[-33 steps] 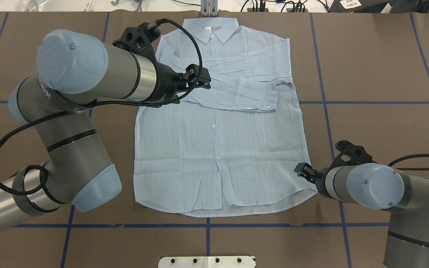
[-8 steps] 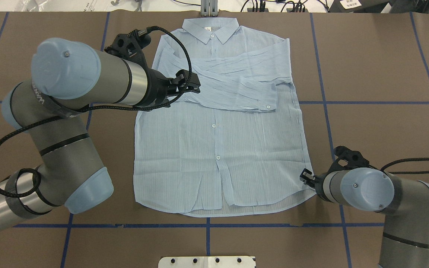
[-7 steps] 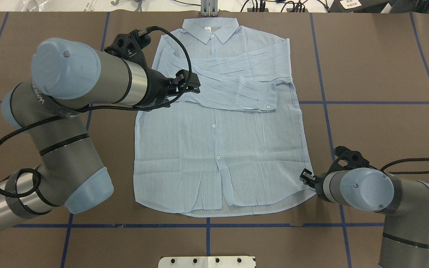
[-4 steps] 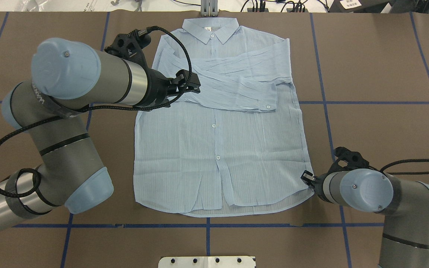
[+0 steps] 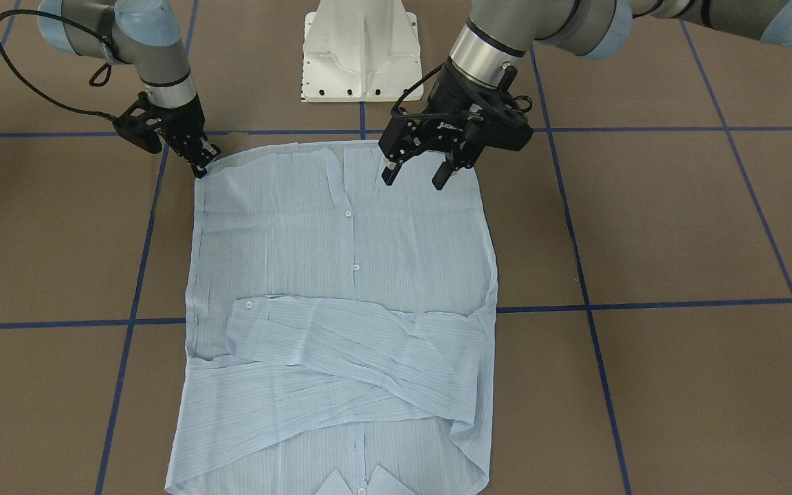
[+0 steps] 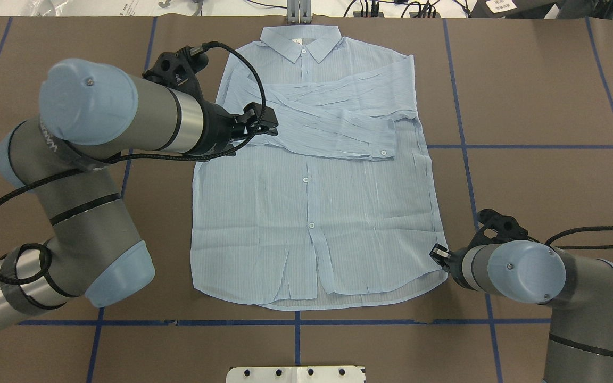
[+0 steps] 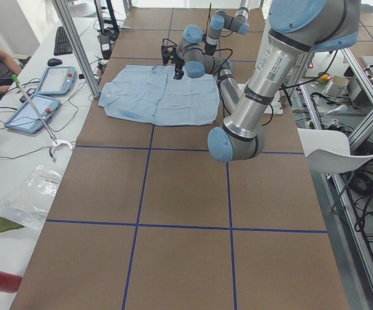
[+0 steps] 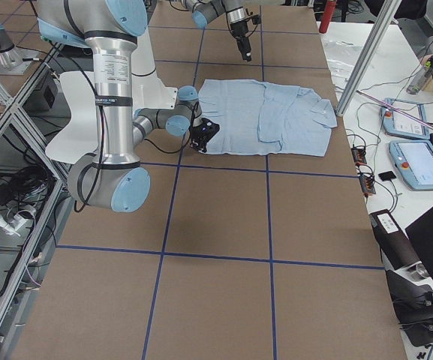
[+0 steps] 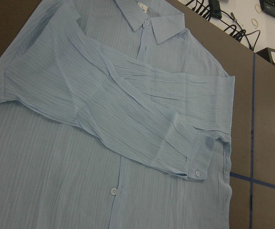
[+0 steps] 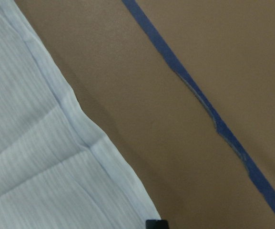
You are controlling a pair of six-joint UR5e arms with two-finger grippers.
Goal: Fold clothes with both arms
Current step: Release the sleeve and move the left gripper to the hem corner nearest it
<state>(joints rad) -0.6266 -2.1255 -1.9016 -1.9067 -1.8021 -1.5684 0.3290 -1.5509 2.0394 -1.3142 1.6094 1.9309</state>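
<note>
Your left claw, open and empty, has backed off the folded sleeves. Your right claw has dropped to a corner of the hem of the shirt, which lies flat on the table; I cannot tell if it grips. A hem fold likely follows.

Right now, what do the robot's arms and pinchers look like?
Both the left arm and right arm are silver-grey tubes with rounded light blue joint caps and dark lettering along one tube. The left gripper and right gripper are black, each with two fingers. Black braided cables loop along the arms.
</note>
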